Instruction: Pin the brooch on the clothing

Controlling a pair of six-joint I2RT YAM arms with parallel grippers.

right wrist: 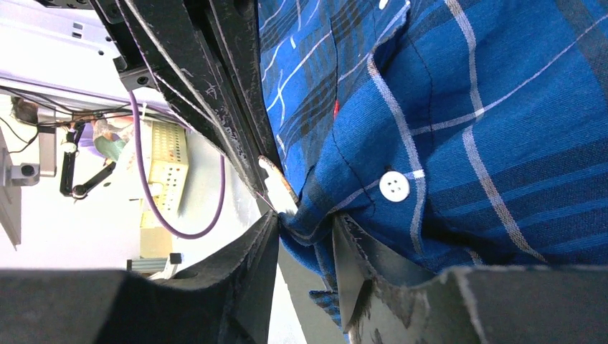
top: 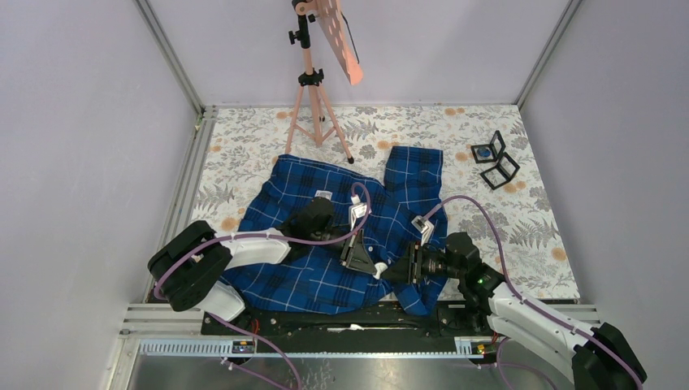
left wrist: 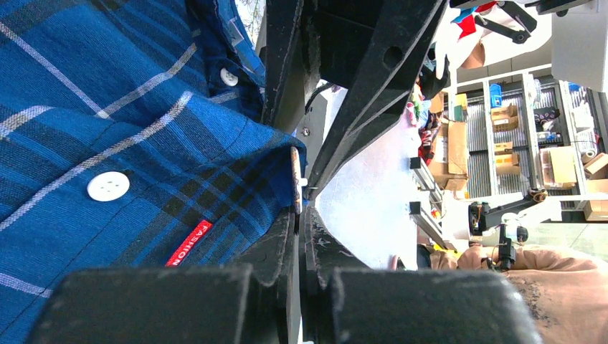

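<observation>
The shirt [top: 325, 280] lies spread, front up, on the floral table [top: 528, 236], collar towards the right side. Both arms reach over it and meet at the button strip near its middle.

The left gripper [left wrist: 299, 215] comes in from the left. Its fingers [left wrist: 272, 254] are pressed together with only a thin slit between them, and the shirt's front edge runs into that slit, where it holds the thin, pale brooch against the cloth. A white button [left wrist: 108, 186] and a red tag [left wrist: 190, 244] sit on the fabric just beside the pinch.

The right gripper [right wrist: 305, 226] comes in from the right, tip to tip with the left one. Its fingers [right wrist: 244, 287] are closing on a bunched fold of the same edge, and another button [right wrist: 394, 185] lies just beside them. A small pale strip shows at the cloth's edge: the brooch.

A small blue piece in an open black case [top: 501, 171] sits on the table well apart from the shirt, beyond its right sleeve. A pink tripod [top: 313, 106] stands just past the shirt.
</observation>
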